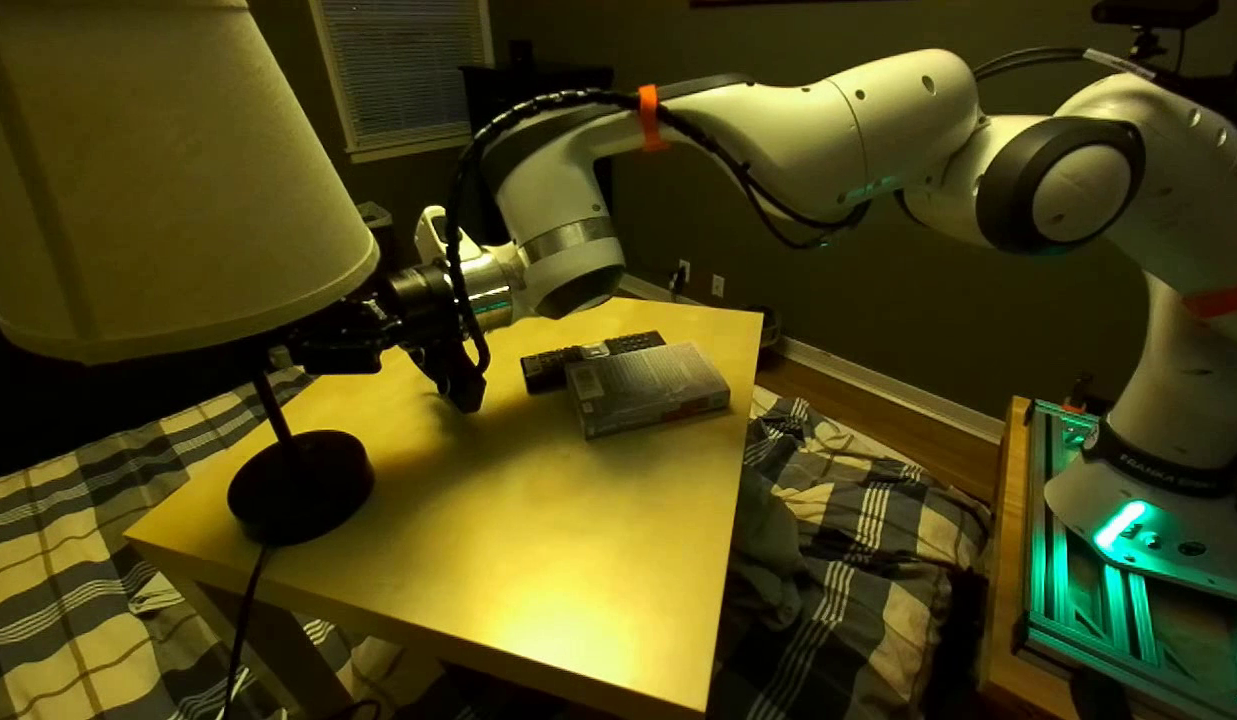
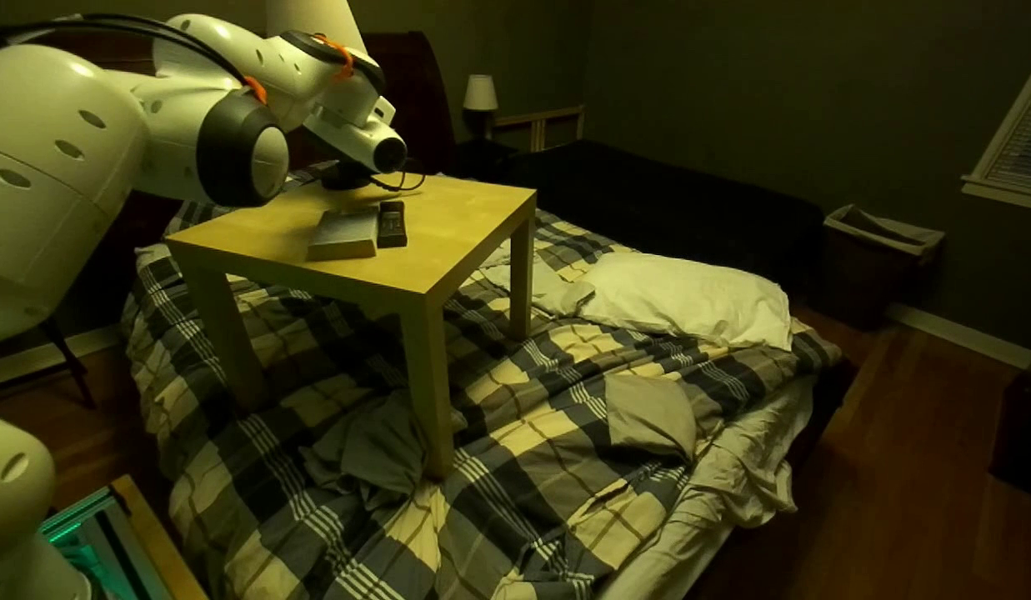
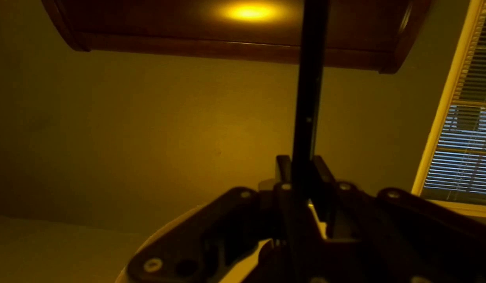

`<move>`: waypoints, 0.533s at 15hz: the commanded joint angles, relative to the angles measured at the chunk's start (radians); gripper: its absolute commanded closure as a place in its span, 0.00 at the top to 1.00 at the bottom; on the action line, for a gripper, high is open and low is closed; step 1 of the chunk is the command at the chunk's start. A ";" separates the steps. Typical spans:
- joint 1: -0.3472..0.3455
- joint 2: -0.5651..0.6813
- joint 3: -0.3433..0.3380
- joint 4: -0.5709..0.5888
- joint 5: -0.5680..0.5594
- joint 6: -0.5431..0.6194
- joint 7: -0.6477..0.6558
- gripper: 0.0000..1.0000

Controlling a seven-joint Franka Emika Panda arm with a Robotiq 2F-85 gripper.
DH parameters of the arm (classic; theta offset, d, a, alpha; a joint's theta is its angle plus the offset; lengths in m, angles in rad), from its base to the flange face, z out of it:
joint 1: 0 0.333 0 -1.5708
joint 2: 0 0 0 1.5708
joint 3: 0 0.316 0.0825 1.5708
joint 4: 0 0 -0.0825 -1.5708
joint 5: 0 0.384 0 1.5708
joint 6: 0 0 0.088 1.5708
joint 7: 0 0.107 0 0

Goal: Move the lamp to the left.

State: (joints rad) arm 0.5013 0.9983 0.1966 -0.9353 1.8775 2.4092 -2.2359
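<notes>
The lamp [image 1: 168, 180] stands at the near left corner of the table in an exterior view, with its cream shade, dark stem and round black base [image 1: 300, 485]. The stem leans slightly in that view. The shade [image 2: 315, 21] shows partly behind the arm in an exterior view. My gripper [image 1: 286, 352] is under the shade's lower edge at the stem, above the base. In the wrist view the stem [image 3: 310, 78] runs up between the fingertips, which close on it from both sides. Whether the base presses flat on the table cannot be told.
The table [image 1: 578, 520] stands on a bed with a plaid cover [image 2: 532, 433]. A flat box [image 1: 648, 388] and a dark remote [image 1: 543, 368] lie beyond the gripper. The lamp's black cord [image 1: 243, 620] hangs over the table edge.
</notes>
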 commanded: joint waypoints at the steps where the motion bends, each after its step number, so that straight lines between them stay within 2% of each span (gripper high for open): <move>1: 0.047 0.126 -0.027 0.200 -0.037 0.016 0.050 0.04; 4: 0.063 0.174 -0.043 0.278 -0.041 0.017 0.061 0.04; 5: 0.045 0.182 -0.001 0.286 -0.075 0.026 0.048 0.04; 8: 0.048 0.216 0.010 0.341 -0.127 0.030 0.082 0.04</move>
State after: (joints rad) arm 0.5418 1.1418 0.1882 -0.7087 1.8197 2.4111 -2.1934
